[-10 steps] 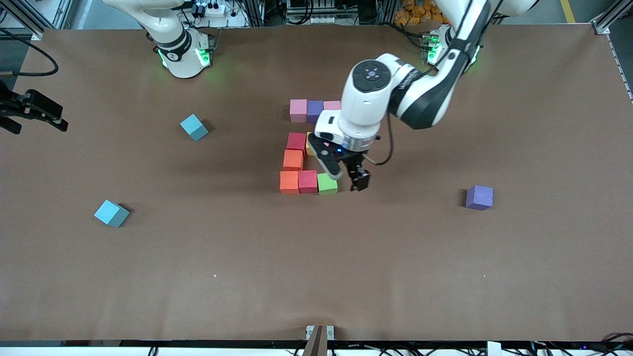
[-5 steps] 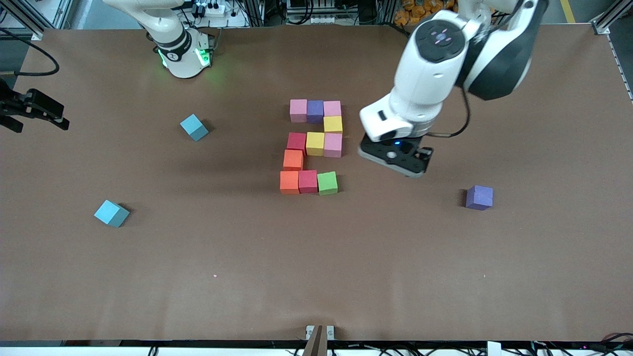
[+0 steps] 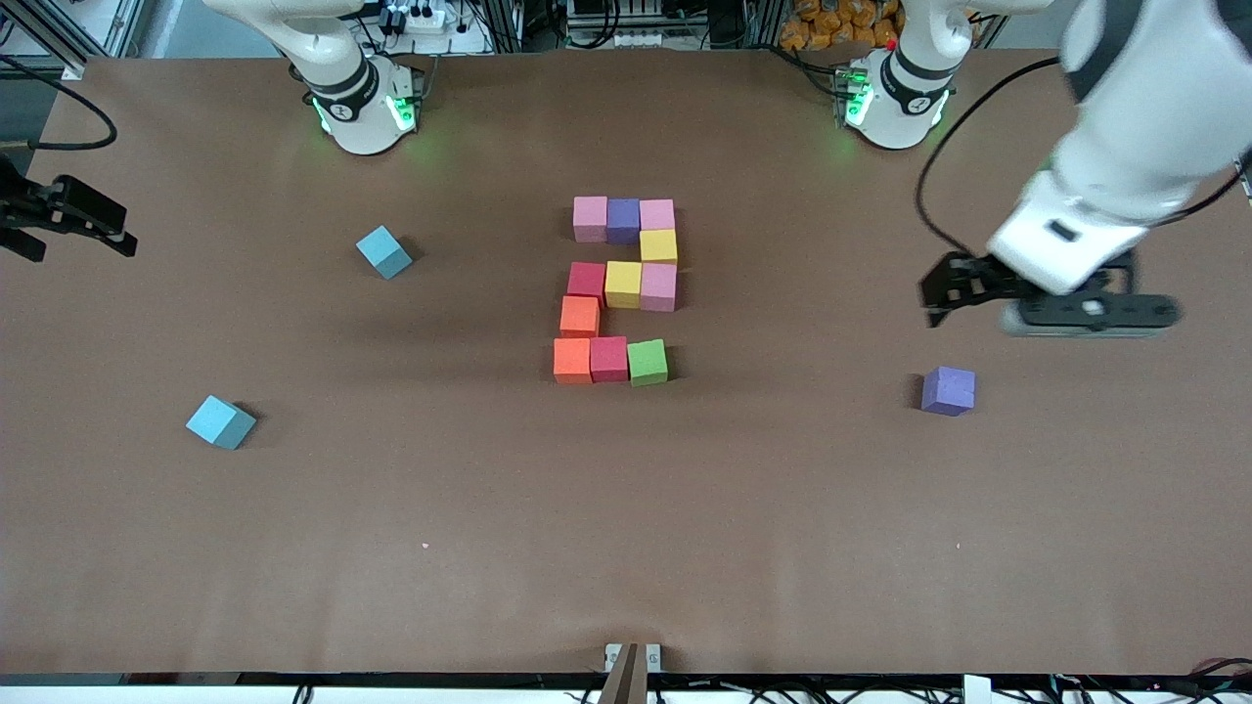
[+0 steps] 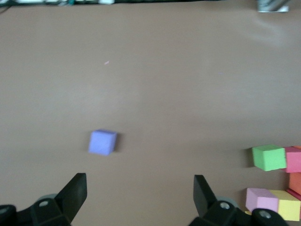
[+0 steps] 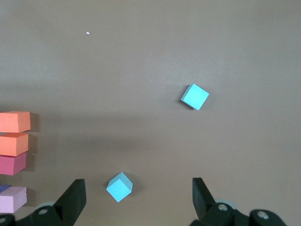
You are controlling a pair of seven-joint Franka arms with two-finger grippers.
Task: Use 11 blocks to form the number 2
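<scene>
While you are checking the number 2 (image 3: 616, 289): it is lying mid-table, three cubes wide and five rows tall, neighbours touching or nearly so.
Blocks (image 3: 608, 359): all eleven are looking placed: pink, purple, pink in the row nearest the bases, then yellow, then red, yellow, pink, then orange, then orange, red, green nearest the front camera.
Step in hand: by my read you are finishing. Be parking the arms away from the digit and not brushing the rows, and be eyeing the red and orange column, which is sitting slightly stepped.
Left gripper (image 3: 944, 291): it is hanging empty with fingers spread wide, over bare table toward the left arm's end.
Right gripper (image 3: 80, 252): it is waiting at the right arm's end, spread wide, holding nothing.
Spare purple cube (image 3: 948, 390): it is sitting alone, well apart from the digit.
Teal cubes (image 3: 383, 251) (image 3: 221, 421): two are lying skewed, toward the right arm's end.
Materials: matte foam cubes with crisp edges; likely light and easy to nudge.
Table (image 3: 626, 548): flat brown matte cover.
</scene>
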